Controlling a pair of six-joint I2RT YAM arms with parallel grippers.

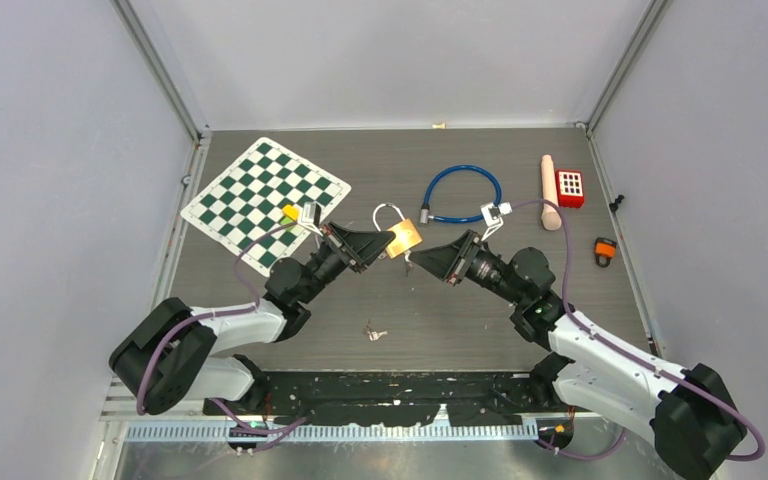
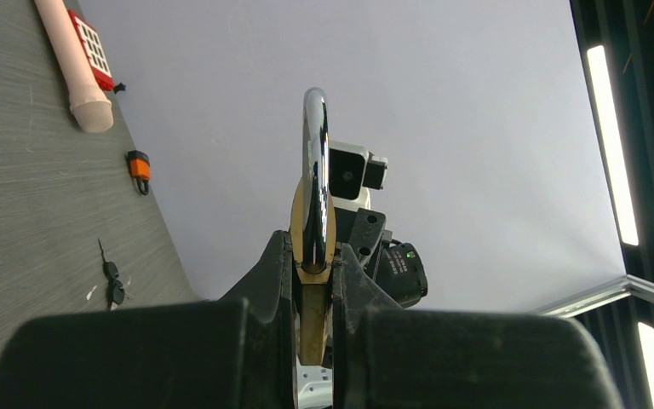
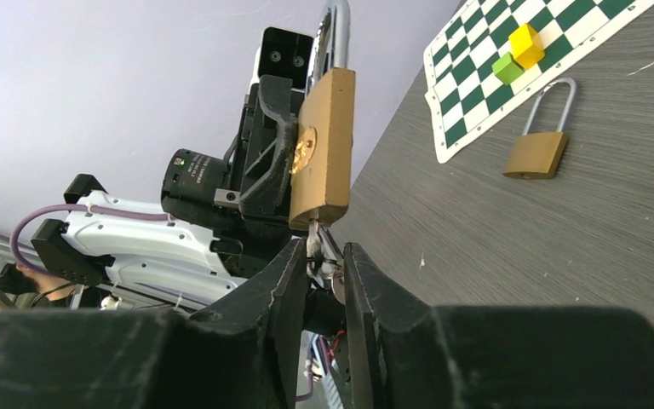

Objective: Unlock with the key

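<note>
Padlock (image 3: 324, 153) tight in left fingers (image 2: 268, 283), shackle (image 2: 315, 153) end far; right fingers (image 3: 285, 294) closing on key.

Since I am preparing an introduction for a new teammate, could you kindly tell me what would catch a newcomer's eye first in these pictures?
The eye goes first to the brass padlock, held up over mid-table by the left end effector. The right end effector is closing on a key at the padlock's underside. Next come the green-and-white chessboard at the far left and the blue cable loop toward the back.
</note>
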